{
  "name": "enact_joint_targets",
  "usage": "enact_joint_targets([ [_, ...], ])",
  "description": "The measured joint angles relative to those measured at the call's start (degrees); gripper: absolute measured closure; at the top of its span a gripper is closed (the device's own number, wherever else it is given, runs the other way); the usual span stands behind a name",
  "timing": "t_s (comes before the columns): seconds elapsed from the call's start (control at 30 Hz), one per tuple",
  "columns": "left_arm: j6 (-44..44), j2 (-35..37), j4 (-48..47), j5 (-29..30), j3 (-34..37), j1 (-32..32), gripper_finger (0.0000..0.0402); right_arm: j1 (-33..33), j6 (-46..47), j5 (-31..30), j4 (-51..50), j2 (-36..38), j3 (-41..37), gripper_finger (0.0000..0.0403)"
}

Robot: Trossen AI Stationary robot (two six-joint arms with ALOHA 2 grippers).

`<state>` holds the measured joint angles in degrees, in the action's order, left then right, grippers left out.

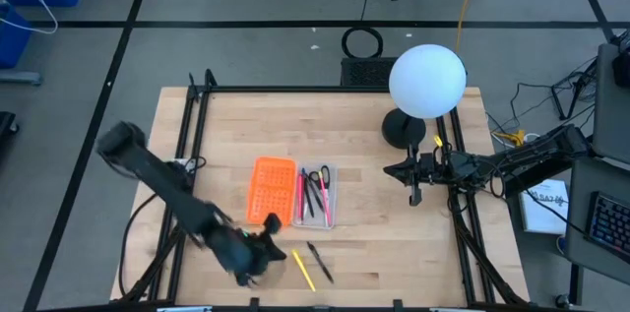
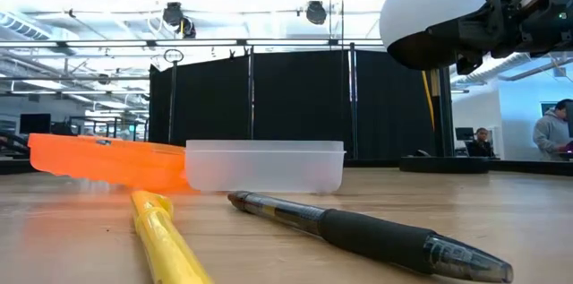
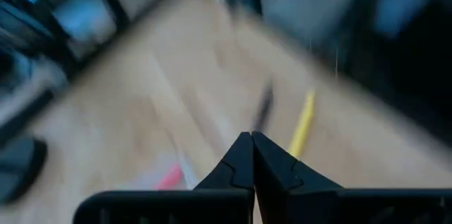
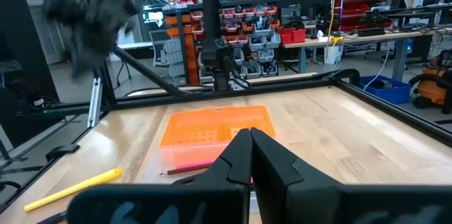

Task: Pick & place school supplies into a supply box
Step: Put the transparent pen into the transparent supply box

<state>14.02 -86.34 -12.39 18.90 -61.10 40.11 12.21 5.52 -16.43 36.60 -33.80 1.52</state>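
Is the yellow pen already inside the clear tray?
No, in the high view the yellow pen lies on the table, outside the clear tray.

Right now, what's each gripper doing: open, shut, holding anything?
Left gripper: shut, holding nothing, above the table's near edge.
Right gripper: shut, holding nothing, waiting at the table's right side.

On the wooden table (image 1: 374, 243), the supply box (image 1: 293, 193) lies open with pens in its clear half, a yellow pen (image 1: 303, 270) and a black pen (image 1: 320, 262) lying just beside the left gripper (image 1: 264, 256), right gripper (image 1: 413, 192) well apart.
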Motion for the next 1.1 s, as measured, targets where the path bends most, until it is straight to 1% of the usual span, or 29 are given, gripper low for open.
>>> enact_joint_targets([
  [0.07, -1.15, 6.02, 11.29, -2.34, 5.61, -1.88, 0.0397, 0.00, -0.04, 0.00, -0.03, -0.05, -0.01, 0.0403],
  [0.1, -2.33, 8.51, 14.96, -2.37, 8.20, -3.12, 0.0397, 0.00, -0.14, -0.02, 0.05, -0.06, 0.00, 0.0403],
  [0.17, -4.06, 13.40, 18.32, -2.40, 13.14, -5.99, 0.0398, 0.00, -0.35, -0.53, 0.26, -0.11, -0.01, 0.0403],
  [0.27, -3.86, 21.00, 20.26, -4.40, 19.95, -10.39, 0.0399, -0.02, -0.67, -1.71, 0.42, -0.16, -0.02, 0.0403],
  [0.37, -3.43, 28.29, 27.67, -6.05, 28.39, -13.90, 0.0398, -0.02, -1.54, -1.53, 0.42, -0.16, 0.00, 0.0403],
  [0.5, -3.95, 35.59, 40.01, -6.63, 38.41, -16.03, 0.0399, -0.02, -1.70, -1.53, 0.35, -0.18, -0.02, 0.0403],
  [0.57, -4.13, 37.80, 43.49, -5.22, 42.17, -16.85, 0.0398, -0.01, -1.78, -1.52, 0.31, -0.25, -0.01, 0.0403],
  [0.63, -5.00, 39.54, 44.12, -3.50, 44.60, -18.15, 0.0398, -0.02, -1.90, -1.53, 0.37, -0.46, -0.02, 0.0403],
  [0.73, -6.33, 41.39, 44.50, -3.35, 46.71, -20.40, 0.0399, -0.02, -1.92, -1.51, 0.39, -0.82, 0.00, 0.0403],
  [0.83, -6.56, 41.48, 46.18, -3.39, 50.12, -22.06, 0.0397, -0.02, -2.56, -1.51, 0.42, -1.19, -0.01, 0.0403],
  [1.1, -5.59, 41.39, 65.11, -3.35, 60.59, -26.92, 0.0393, -0.02, -3.26, -1.51, 0.44, -1.66, -0.02, 0.0403],
])
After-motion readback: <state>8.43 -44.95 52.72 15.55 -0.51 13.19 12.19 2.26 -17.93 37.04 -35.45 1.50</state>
